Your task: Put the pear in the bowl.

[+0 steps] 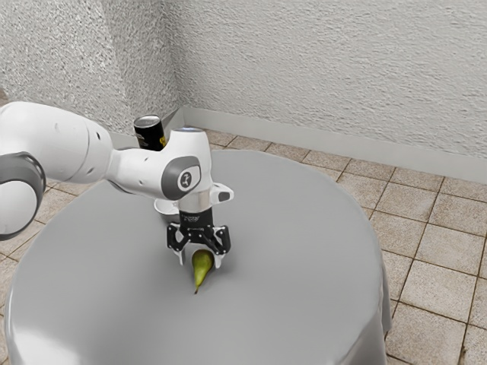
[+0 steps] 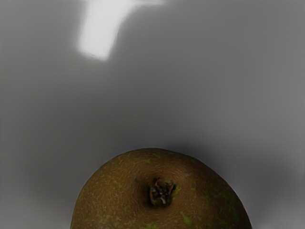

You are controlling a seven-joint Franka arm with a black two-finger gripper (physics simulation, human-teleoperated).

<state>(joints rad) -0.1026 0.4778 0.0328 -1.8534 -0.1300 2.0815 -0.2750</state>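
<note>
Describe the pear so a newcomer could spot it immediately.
Start at the round grey table and find the black gripper over it. The pear is there, its wide end between the parted fingers, its stem pointing away. Green and tapering, it differs from the white bowl and black can.

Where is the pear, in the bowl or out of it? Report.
Out. In the exterior view the pear is down at the gripper, while the bowl stands apart from it, partly hidden.

The green pear [image 1: 202, 263], brown-mottled at its blossom end, pointed its stem toward the near side. The white bowl [image 1: 163, 208], partly hidden, stood farther off, toward the exterior view's left.
</note>
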